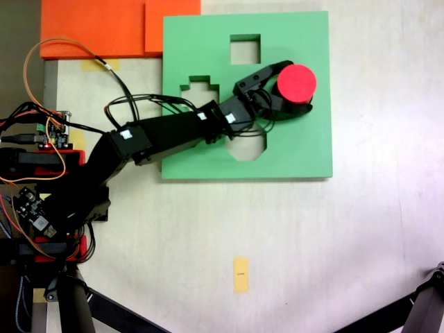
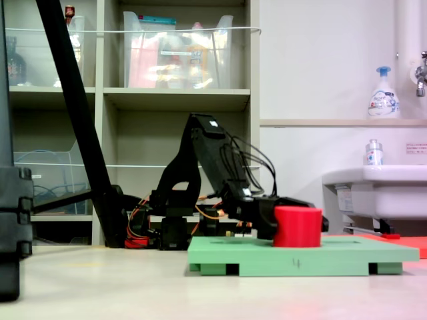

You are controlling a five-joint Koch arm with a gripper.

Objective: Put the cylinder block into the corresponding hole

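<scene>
The black pincer (image 1: pixel 295 89) is closed around the short bright red-pink foam cylinder block (image 1: pixel 297 81), one finger curving along its upper-left edge and the other passing beneath its lower edge in the top-down fixed view. In the side-on fixed view the pincer (image 2: pixel 283 223) grips the cylinder block (image 2: pixel 297 227) around the upper middle of its wall, and the block stands upright with its base at the top surface of the square green foam board (image 2: pixel 300 255); whether it has sunk at all into the board cannot be told. Seen from above, the block sits over the right-hand part of the board (image 1: pixel 305 149), where the circular cutout, the corresponding hole, is covered and not visible. The square cutout (image 1: pixel 245 48) lies to the upper left, the cross-shaped cutout (image 1: pixel 200 88) further left, and the octagonal cutout (image 1: pixel 250 147) below the wrist. The black arm (image 1: pixel 173 135) reaches from its base at the left edge, rises to a high elbow (image 2: pixel 203 130), then slopes down with the wrist nearly level. Two orange foam slabs (image 1: pixel 104 28) adjoin the board's upper-left corner on the pale table (image 1: pixel 361 243).
</scene>
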